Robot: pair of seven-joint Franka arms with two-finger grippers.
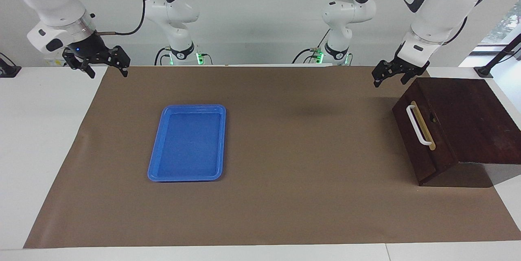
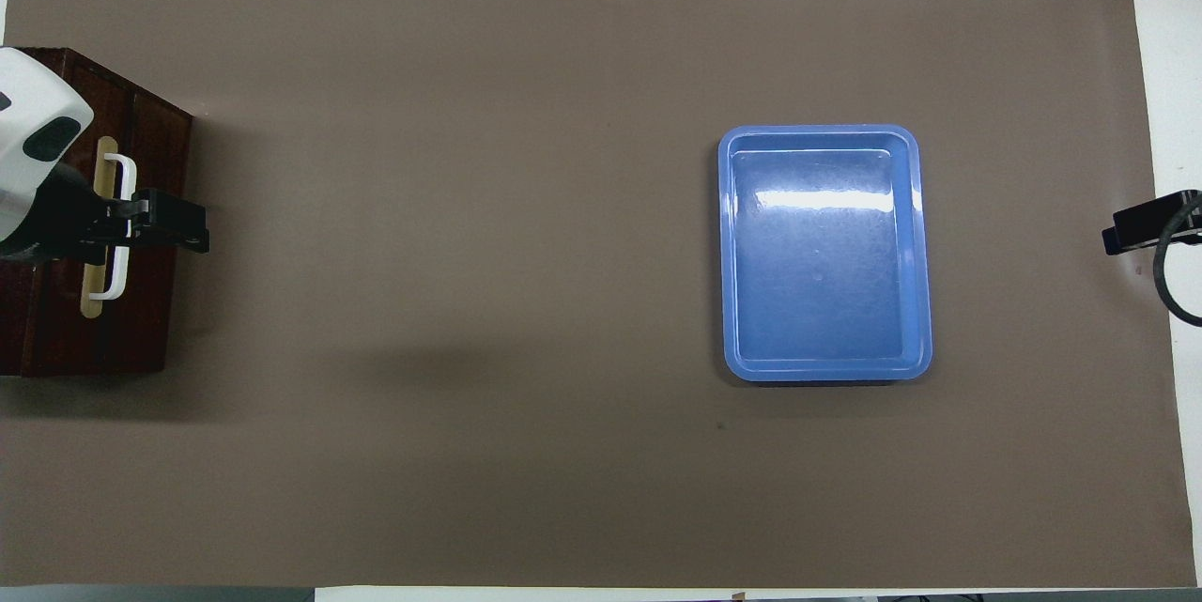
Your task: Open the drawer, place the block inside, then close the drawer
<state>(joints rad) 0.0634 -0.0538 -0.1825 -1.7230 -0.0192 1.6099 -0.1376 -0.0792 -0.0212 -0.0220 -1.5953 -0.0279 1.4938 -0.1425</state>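
The dark brown drawer (image 1: 437, 157) is shut in its dark wooden box (image 1: 472, 118) at the left arm's end of the table; it also shows in the overhead view (image 2: 150, 301). Its white bar handle (image 1: 418, 126) faces the middle of the table. My left gripper (image 1: 391, 78) is open and empty, raised beside the box's corner nearest the robots. In the overhead view the left gripper (image 2: 178, 226) lies over the handle (image 2: 119, 278). My right gripper (image 1: 106, 67) is open and empty, waiting raised over the paper's edge at the right arm's end. No yellow block is in view.
An empty flat blue tray (image 1: 191, 108) lies on the brown paper (image 1: 305, 171) toward the right arm's end; it also shows in the overhead view (image 2: 826, 254). Bare white table borders the paper at both ends.
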